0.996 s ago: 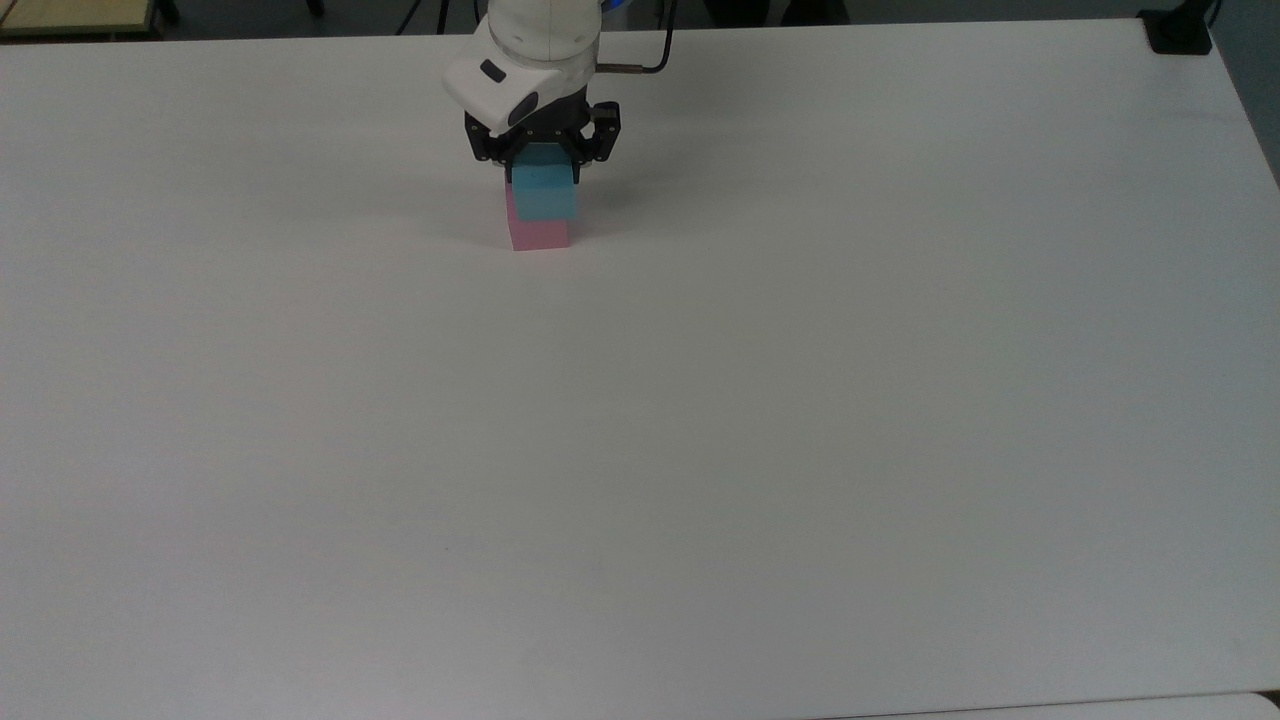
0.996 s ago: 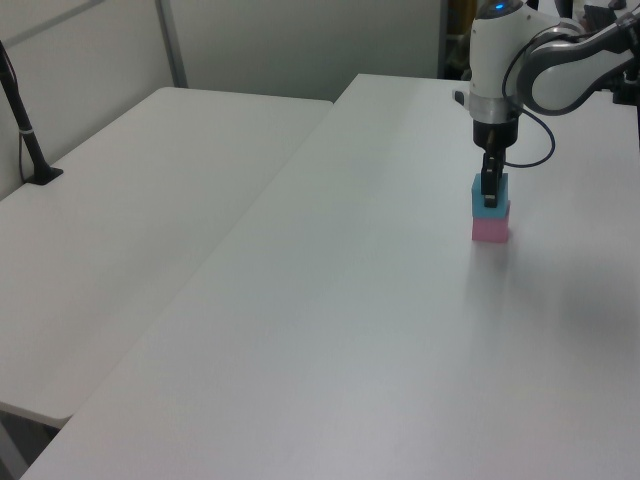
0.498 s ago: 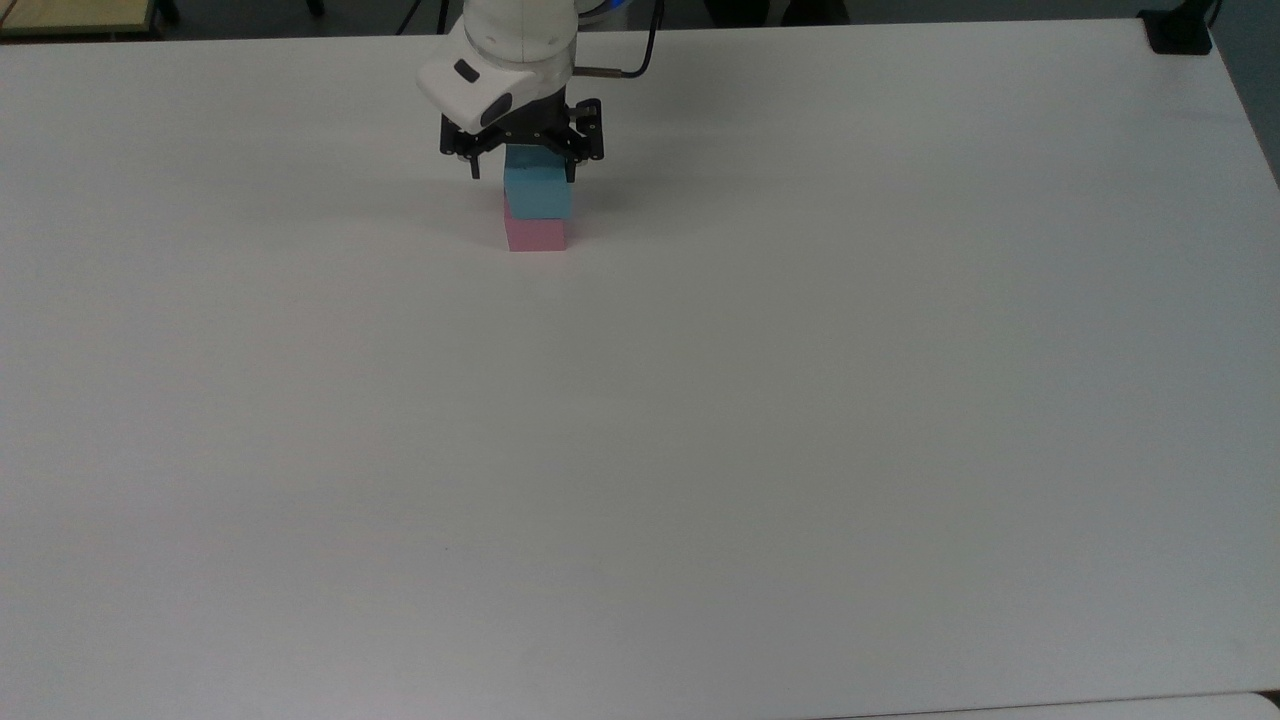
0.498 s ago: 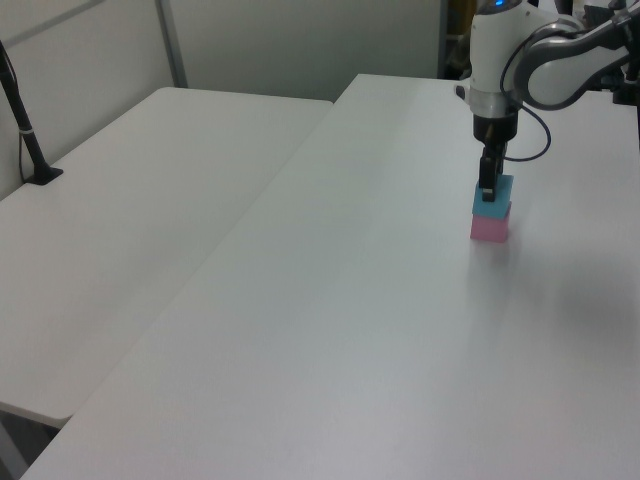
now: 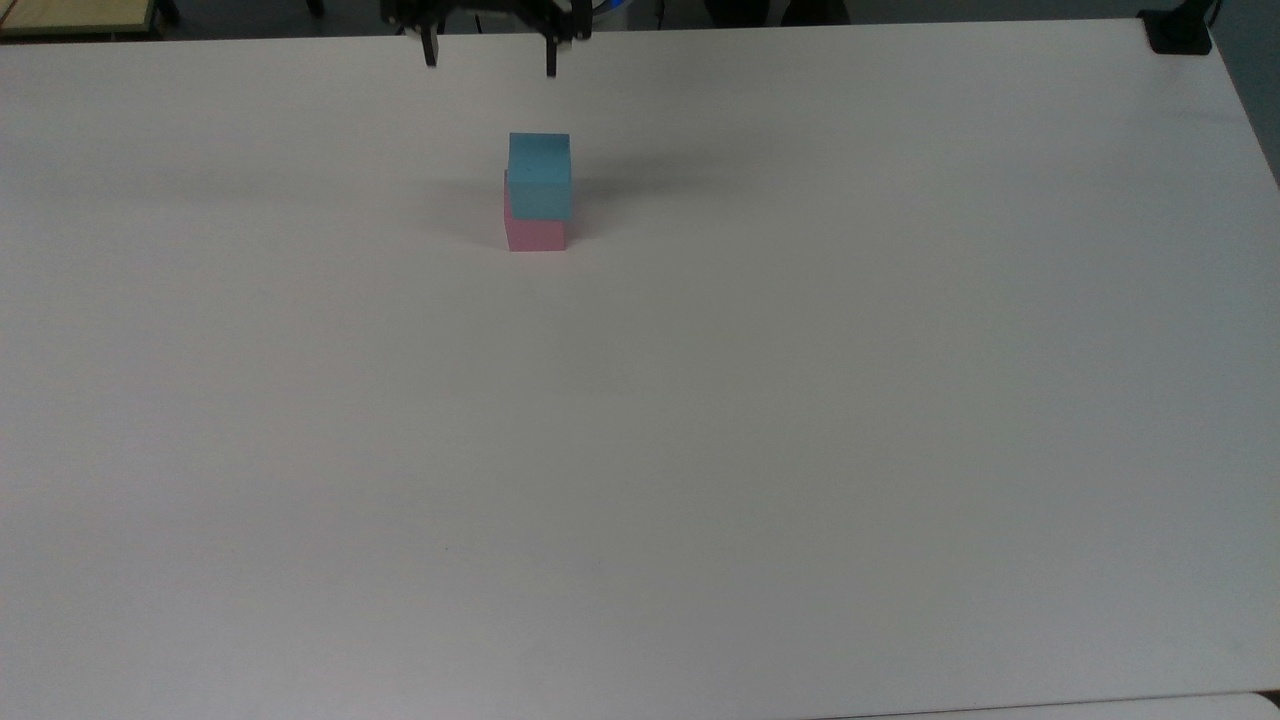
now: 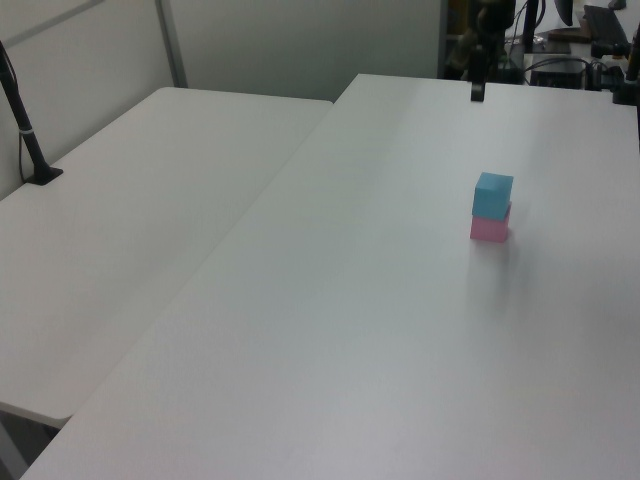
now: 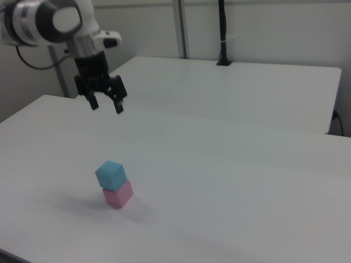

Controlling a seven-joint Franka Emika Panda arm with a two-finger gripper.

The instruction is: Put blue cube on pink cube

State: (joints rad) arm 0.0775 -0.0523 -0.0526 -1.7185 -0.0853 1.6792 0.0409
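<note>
The blue cube [image 5: 540,176] is being carried by the pink cube [image 5: 535,235], the pair standing as a two-high stack on the white table [image 5: 700,420], toward the far side of it in the top view. In the right view the blue cube [image 7: 110,174] is sitting slightly twisted and shifted on the pink cube [image 7: 118,194], with a pink corner being left uncovered; in the top view a thin pink strip is showing at the stack's left. Whether the overhang is being exaggerated by the camera angle is hard to judge. In the left view the blue cube [image 6: 492,194] is seen resting squarely enough on the pink cube [image 6: 489,229], with no tilt.

The gripper [image 7: 106,104] is being held well above the stack and apart from it, fingers spread wide, nothing being gripped between them. In the top view the gripper [image 5: 490,58] is seen at the table's far edge, both fingertips pointing down over bare table. Neither cube is being touched.

The placing is being judged as done: blue on pink, released, stack standing unaided. Nothing is being left over except possibly the arm being taken clear. The offset is being read as a minor risk only; the stack is not looking close to toppling.
</note>
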